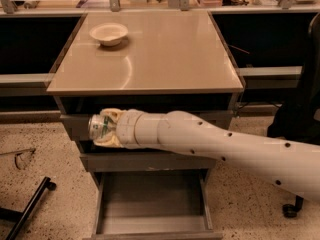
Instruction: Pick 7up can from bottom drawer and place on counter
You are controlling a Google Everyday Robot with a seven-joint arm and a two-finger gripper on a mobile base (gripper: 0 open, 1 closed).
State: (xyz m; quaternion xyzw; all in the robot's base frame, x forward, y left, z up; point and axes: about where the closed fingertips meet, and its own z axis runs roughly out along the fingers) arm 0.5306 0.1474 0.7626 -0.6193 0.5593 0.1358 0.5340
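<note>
My gripper (103, 128) is shut on the 7up can (99, 127), a green and white can held on its side with its silvery end facing left. It hangs in front of the upper grey drawers, just below the counter's front edge and toward its left. My white arm reaches in from the lower right. The bottom drawer (152, 225) is pulled open below and its grey tray shows nothing inside. The beige counter (165, 54) lies above the gripper.
A white bowl (108, 33) sits on the counter's back left. A black chair base (295, 129) stands at the right. A black bar (27, 209) and thin wire glasses (20, 159) lie on the speckled floor at left. A cluttered shelf runs behind.
</note>
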